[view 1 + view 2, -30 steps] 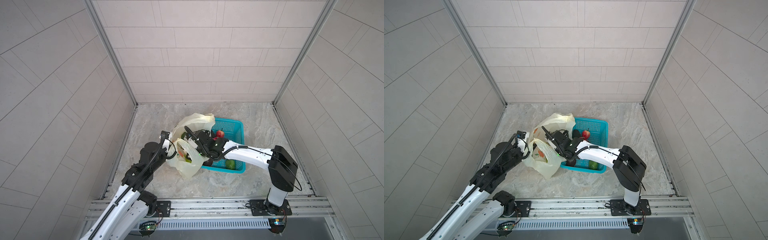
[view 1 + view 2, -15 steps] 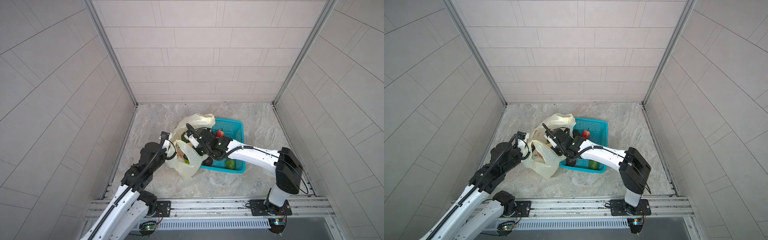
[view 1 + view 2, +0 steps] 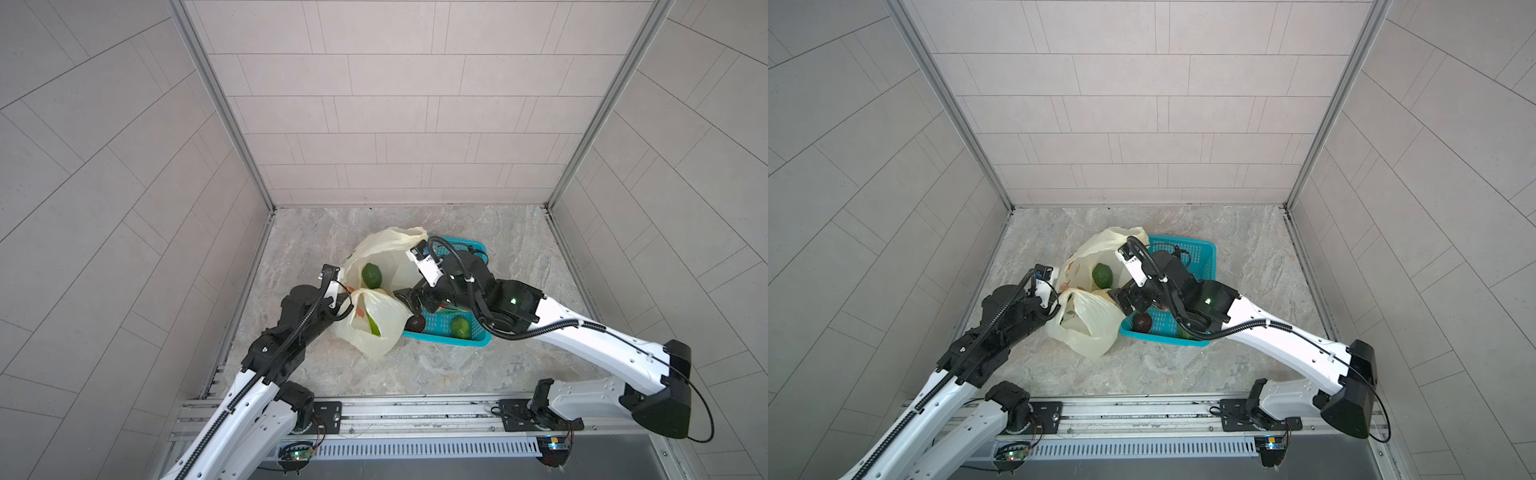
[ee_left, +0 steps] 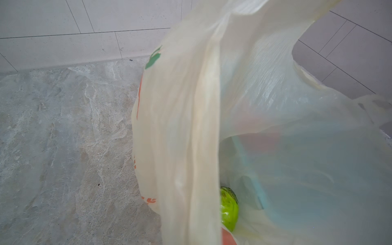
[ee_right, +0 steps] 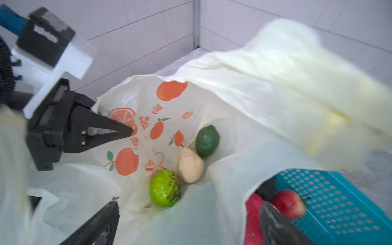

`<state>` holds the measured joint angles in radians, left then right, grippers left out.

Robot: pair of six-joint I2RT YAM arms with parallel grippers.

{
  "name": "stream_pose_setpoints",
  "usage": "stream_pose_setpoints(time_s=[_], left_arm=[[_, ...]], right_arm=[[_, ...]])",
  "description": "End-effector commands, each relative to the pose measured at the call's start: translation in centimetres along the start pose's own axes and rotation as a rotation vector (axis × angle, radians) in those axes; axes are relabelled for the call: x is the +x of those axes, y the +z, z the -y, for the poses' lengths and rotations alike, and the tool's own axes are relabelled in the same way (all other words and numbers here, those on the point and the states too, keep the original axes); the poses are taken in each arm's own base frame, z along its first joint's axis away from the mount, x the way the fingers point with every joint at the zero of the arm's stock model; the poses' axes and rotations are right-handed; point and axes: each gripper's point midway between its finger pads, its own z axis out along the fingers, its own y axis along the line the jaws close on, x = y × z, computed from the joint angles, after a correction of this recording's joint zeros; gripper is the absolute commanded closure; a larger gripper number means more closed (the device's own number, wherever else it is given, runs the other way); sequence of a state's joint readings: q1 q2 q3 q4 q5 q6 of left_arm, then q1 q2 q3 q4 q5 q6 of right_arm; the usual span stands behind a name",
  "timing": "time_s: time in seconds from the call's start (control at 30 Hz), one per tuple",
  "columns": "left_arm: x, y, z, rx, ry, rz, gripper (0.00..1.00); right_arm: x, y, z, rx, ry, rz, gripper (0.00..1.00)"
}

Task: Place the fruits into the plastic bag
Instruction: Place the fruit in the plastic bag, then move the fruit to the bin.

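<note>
**Bag held open as empty right arm hovers at the basket's edge**

In both top views the left fingers (image 3: pixel 341 305) are clenched on a handle of the plastic bag (image 3: pixel 374 328). They lift that rim off the desk (image 3: pixel 436 374), so the mouth gapes toward the teal basket (image 3: pixel 446 338), which the bag touches. A dark green fruit (image 3: pixel 371 275) already lies inside the bag. The right fingers (image 3: pixel 404 296) stand spread and carry nothing, poised where the bag's mouth meets the basket. A dark brown fruit (image 3: pixel 415 323) and a round green fruit (image 3: pixel 460 327) wait at the basket's near end. Bare desk runs out to the walls all round, and the only tight spot lies between the two arms.

From the left wrist, the hanging bag film (image 4: pixel 191 127) fills most of the view, and a bright green bumpy fruit (image 4: pixel 229 209) peeks out low down. This arm's own fingers are out of sight here.

From the right wrist, the left fingers (image 5: pixel 106 127) show pinched together at the bag's rim, while the right fingers (image 5: pixel 99 222) stand wide apart, framing the mouth. Inside the bag rest the dark green fruit (image 5: pixel 207 141), a pale pear-shaped fruit (image 5: pixel 190 165) and the bumpy green one (image 5: pixel 165 188). In the basket (image 5: pixel 339 201), a small red fruit (image 5: pixel 289 203) sits just beside a red-pink fruit (image 5: pixel 253 212), probably the dragon fruit. The next pick looks likely to need care around the basket wall and the loose fold of bag drooping above.
</note>
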<state>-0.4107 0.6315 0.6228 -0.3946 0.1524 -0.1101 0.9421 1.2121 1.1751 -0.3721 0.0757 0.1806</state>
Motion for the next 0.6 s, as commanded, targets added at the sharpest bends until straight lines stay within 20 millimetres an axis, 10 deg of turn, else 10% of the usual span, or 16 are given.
stream_pose_setpoints(time_s=[0.0,0.3,0.57], left_arm=[[-1.0,0.0,-0.1,-0.006,0.01,0.027,1.0],[-1.5,0.2,0.0,-0.001,0.014,0.045,1.0],[-1.0,0.2,-0.1,-0.004,0.018,0.037,1.0]], right_arm=[[1.2,-2.5,5.9,0.292,0.046,0.036,0.01],[8.8,-2.8,15.1,0.379,0.497,-0.018,0.03],[13.4,0.0,16.0,0.409,0.48,-0.295,0.1]])
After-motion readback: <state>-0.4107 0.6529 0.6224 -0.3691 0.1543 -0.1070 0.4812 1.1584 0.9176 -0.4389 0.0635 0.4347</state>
